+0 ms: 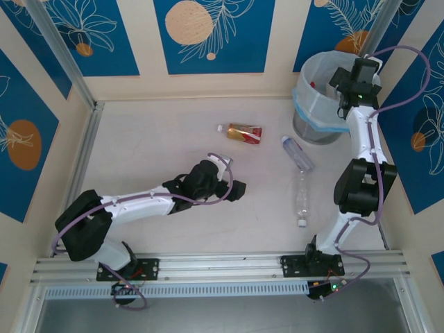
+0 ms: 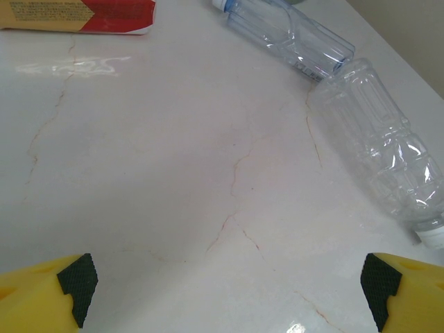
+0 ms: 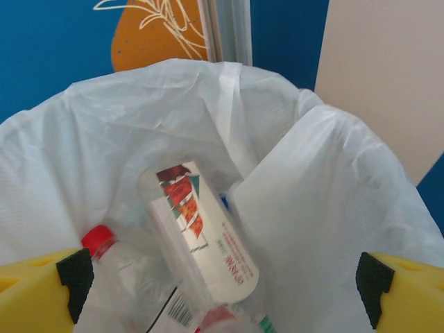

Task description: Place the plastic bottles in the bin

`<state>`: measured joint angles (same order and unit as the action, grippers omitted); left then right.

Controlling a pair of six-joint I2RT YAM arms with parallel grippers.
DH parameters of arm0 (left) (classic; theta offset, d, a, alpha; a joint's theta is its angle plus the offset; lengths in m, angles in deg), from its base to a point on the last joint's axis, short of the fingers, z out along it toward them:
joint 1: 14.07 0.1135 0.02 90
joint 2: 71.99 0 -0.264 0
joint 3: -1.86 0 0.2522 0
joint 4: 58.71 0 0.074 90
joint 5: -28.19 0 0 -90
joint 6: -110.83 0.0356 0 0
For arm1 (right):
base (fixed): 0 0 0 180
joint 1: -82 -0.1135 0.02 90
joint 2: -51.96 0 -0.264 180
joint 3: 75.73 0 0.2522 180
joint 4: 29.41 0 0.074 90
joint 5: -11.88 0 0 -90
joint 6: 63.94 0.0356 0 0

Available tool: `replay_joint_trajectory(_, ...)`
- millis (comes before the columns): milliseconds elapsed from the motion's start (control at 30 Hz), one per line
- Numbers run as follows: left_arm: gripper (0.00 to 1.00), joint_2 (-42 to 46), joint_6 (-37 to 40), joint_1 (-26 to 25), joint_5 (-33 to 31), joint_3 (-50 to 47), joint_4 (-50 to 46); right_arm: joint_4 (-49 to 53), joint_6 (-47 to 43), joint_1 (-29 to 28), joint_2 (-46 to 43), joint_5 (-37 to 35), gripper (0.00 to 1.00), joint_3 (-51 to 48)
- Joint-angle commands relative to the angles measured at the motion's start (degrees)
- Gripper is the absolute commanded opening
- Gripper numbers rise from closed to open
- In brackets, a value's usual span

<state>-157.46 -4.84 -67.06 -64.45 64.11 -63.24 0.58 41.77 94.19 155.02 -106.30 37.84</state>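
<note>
Three plastic bottles lie on the table: one with a gold and red label (image 1: 241, 132), a clear one with a blue cap (image 1: 297, 152), and a clear one with a white cap (image 1: 302, 198). My left gripper (image 1: 232, 177) stands open and empty low over the table, left of the two clear bottles. In the left wrist view (image 2: 229, 284) the white-capped bottle (image 2: 381, 152) lies ahead to the right, the blue-capped one (image 2: 291, 38) beyond it, and the gold-labelled one (image 2: 83, 14) at the top left. My right gripper (image 1: 352, 71) hangs open over the bin (image 1: 312, 111). Below its jaws (image 3: 225, 277) lie a white-labelled bottle (image 3: 201, 236) and a red-capped bottle (image 3: 104, 257).
The bin's pale bag (image 3: 333, 180) drapes over its rim. Blue patterned walls close in the table at the back and on both sides. An aluminium rail (image 1: 222, 267) runs along the near edge by the arm bases.
</note>
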Motion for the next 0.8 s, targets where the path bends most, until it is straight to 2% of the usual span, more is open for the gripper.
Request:
replay_joint_trajectory(0, 0.99, -0.66, -1.12, 0.52, 1.82, 1.87, 1.53, -5.01, 1.23, -1.27, -5.81, 2.52, 1.0, -4.76)
replay_joint_trajectory(100, 0.99, -0.67, -1.14, 0.52, 2.51, 1.78, 1.75, -4.8, 1.69, -1.55, -9.47, 3.82, 1.0, -8.05)
replay_joint_trajectory(233, 0.99, -0.75, -0.87, 0.52, 4.06, 1.45, 2.51, 2.39, 5.1, -1.89, -15.72, 5.89, 0.99, -11.75)
replay_joint_trajectory(367, 0.99, -1.09, -0.02, 0.52, 7.73, 1.49, 3.41, 6.84, 9.12, -2.25, -25.7, 11.75, 1.0, -21.49)
replay_joint_trajectory(567, 0.99, -2.83, 3.15, 0.52, 12.59, 4.6, -1.38, 14.23, 9.8, -3.04, -38.51, 17.62, 1.0, -32.86)
replay_joint_trajectory(767, 0.99, -6.41, 2.76, 0.33, 13.73, 7.99, -5.13, 22.15, 13.47, -3.83, -44.3, 23.02, 0.99, -42.59)
